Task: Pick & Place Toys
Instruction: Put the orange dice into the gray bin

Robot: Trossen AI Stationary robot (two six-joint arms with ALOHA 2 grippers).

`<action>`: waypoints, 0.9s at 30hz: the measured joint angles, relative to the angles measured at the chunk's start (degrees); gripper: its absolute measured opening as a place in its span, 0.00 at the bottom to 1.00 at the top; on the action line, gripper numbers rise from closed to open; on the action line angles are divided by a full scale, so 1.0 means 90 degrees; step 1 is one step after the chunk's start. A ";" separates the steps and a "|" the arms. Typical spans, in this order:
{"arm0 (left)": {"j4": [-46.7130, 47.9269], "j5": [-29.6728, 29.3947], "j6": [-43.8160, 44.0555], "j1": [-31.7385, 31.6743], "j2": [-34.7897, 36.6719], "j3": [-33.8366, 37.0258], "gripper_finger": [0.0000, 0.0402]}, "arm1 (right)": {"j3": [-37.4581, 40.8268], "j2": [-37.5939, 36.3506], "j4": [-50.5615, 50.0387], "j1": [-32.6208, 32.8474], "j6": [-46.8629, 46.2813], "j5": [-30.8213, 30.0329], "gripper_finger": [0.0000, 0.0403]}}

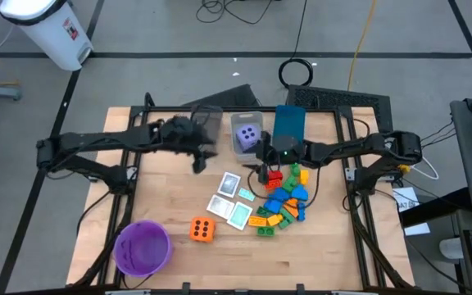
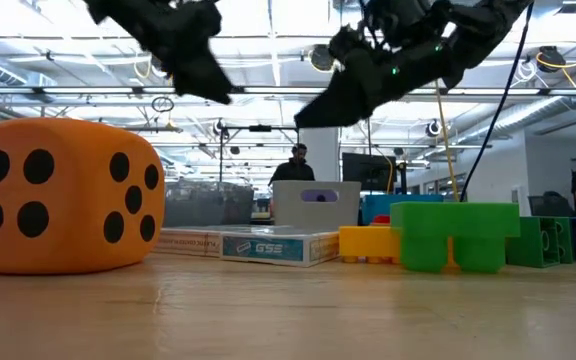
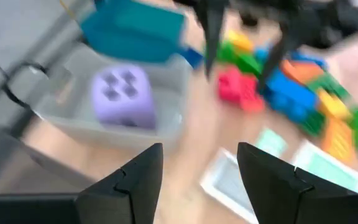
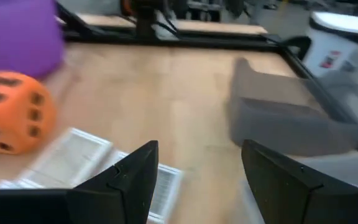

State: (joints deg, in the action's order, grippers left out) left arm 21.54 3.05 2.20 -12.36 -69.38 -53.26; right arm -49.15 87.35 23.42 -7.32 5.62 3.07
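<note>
Orange die [image 2: 63, 195] before cards [image 2: 248, 244], bricks [image 2: 455, 235]

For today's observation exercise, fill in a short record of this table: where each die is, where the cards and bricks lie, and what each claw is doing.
purple die: inside the clear bin at the table's far side
orange die: on the table, beside the purple bowl
cards: flat on the table, mid-table
bricks: heaped just right of the cards
left claw: open, empty, above the table left of the clear bin
right claw: open, empty, over the bricks' far edge
</note>
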 joint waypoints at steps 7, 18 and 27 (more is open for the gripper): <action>0.0033 -0.0323 0.0911 0.1344 0.0576 0.0754 0.53 | -0.0001 0.0060 0.0395 0.0871 -0.0278 -0.0002 0.56; -0.1611 -0.2127 0.2284 0.3352 0.2085 0.2525 0.53 | -0.0010 0.0967 0.1841 0.1772 -0.1017 -0.0193 0.73; -0.1634 -0.0822 0.4056 0.3550 0.1893 0.2834 0.53 | -0.0792 0.2186 0.1922 0.2070 -0.1045 -0.0198 0.78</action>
State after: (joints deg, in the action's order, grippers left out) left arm 6.83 -4.35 38.71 19.60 -52.34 -27.75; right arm -56.27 107.03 40.72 11.31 -3.78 1.28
